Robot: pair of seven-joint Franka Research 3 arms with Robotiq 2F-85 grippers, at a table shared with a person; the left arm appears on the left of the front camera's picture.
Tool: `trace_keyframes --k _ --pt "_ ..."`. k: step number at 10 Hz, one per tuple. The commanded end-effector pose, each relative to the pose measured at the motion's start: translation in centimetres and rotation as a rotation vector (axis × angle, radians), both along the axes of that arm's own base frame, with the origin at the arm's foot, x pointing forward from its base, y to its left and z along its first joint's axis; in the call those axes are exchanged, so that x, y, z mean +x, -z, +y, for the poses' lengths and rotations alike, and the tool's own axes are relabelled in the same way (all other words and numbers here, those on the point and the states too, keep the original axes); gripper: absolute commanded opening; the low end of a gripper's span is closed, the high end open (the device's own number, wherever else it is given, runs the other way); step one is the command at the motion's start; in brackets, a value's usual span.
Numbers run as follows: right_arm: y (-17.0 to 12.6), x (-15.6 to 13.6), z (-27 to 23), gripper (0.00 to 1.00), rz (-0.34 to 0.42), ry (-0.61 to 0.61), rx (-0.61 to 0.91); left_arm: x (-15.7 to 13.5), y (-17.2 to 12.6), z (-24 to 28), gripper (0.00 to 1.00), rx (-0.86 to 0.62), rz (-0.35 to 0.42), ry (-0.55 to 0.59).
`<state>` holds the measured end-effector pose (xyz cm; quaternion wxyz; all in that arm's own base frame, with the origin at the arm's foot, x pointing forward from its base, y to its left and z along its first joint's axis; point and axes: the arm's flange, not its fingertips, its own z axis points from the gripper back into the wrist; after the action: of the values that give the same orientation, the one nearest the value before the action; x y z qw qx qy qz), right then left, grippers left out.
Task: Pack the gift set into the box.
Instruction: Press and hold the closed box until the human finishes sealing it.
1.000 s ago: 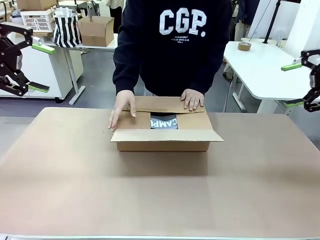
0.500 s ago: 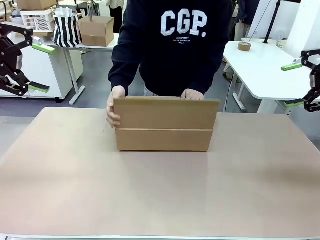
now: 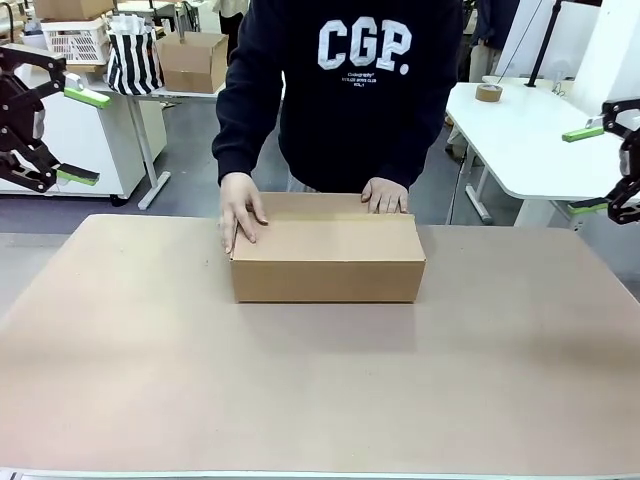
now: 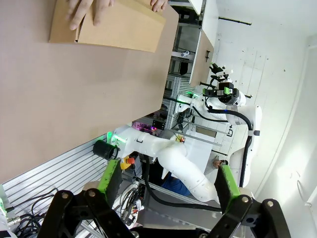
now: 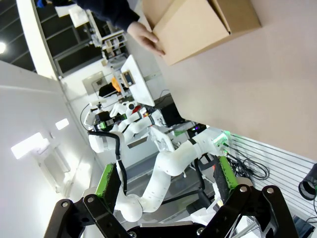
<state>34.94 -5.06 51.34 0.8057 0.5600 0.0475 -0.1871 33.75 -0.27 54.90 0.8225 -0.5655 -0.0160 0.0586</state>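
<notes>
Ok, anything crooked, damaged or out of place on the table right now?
Nothing stands out. The box sits square on the table with its top flaps folded flat, and the person's hands rest on top of it. The left gripper and right gripper hang open, well off to the sides.

— Any writing to read?
— Only "CGP." in big white letters on the person's dark sweatshirt [image 3: 365, 80] (smaller lines beneath are too fine to read). The box [image 3: 328, 250] is plain.
</notes>
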Motion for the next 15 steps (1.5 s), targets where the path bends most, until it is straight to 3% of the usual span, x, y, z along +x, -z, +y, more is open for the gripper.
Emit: trace_keyframes --k 1,15 --pt "-0.27 -0.02 -0.17 1.0 0.003 -0.009 -0.002 0.06 -0.39 -0.04 1.0 -0.015 0.002 0.001" --pt "-0.27 -0.02 -0.17 1.0 0.003 -0.009 -0.002 0.06 -0.39 -0.04 1.0 -0.015 0.002 0.001"
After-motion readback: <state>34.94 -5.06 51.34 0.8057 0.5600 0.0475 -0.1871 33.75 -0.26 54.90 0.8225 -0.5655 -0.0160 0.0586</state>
